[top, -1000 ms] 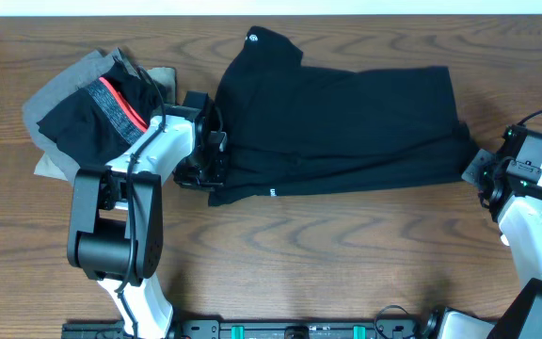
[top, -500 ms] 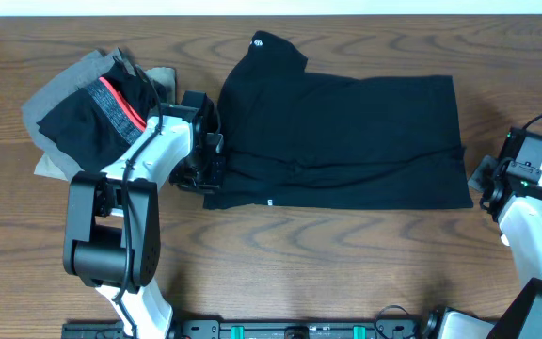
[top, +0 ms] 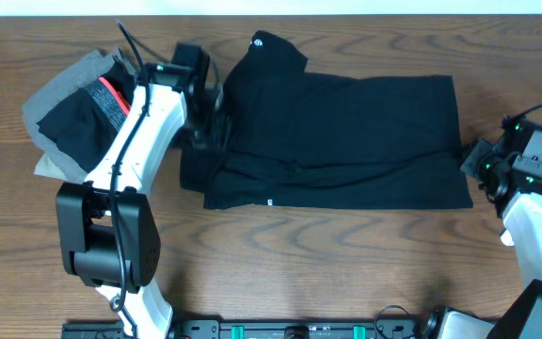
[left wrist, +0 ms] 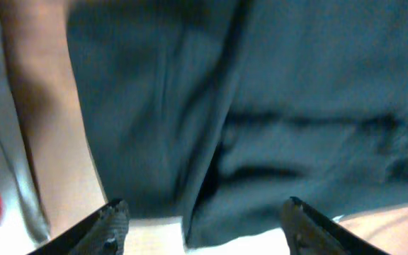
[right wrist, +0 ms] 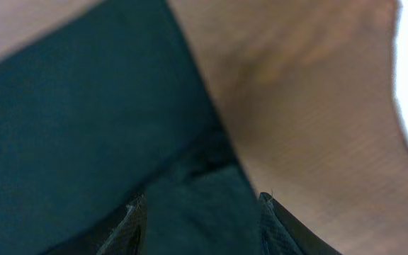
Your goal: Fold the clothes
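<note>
Left pincer (top: 213,124) shifted farther back; grained wooden table (top: 346,254).

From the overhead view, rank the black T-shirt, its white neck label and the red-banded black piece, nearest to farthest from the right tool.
1. black T-shirt: its right edge lies just beside the right tool.
2. white neck label: at the collar, top, left of centre.
3. red-banded black piece: far left side.
</note>
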Action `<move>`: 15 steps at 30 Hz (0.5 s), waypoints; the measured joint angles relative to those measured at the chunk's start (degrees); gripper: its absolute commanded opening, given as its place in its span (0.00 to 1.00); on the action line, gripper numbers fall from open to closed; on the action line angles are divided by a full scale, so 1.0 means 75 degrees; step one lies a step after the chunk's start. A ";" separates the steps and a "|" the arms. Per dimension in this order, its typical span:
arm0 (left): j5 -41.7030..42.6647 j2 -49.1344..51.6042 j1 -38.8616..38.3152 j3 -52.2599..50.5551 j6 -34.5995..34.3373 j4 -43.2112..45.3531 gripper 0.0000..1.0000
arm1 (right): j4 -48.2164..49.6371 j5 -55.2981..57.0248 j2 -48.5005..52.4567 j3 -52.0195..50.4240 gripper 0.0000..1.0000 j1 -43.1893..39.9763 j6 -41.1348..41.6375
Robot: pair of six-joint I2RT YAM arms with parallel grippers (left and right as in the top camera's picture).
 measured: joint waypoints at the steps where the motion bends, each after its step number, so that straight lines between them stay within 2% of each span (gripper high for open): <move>1: 0.0087 0.0000 0.0000 0.0105 0.0032 0.0271 0.79 | -0.0093 -0.0189 0.0020 0.0122 0.50 0.0000 0.0000; 5: 0.0463 0.0003 0.0000 0.0341 0.0073 0.1454 0.81 | -0.0493 -0.0874 0.0318 0.0822 0.51 0.0000 -0.0006; 12: 0.0816 0.0755 0.0000 0.0691 -0.0181 0.4776 0.86 | -0.1454 -0.1848 0.1376 0.2285 0.52 0.0029 -0.0137; 15: 0.1014 0.1647 0.0015 0.1361 -0.0347 0.5199 0.85 | -0.1518 -0.2034 0.1521 0.2495 0.53 0.0175 -0.0347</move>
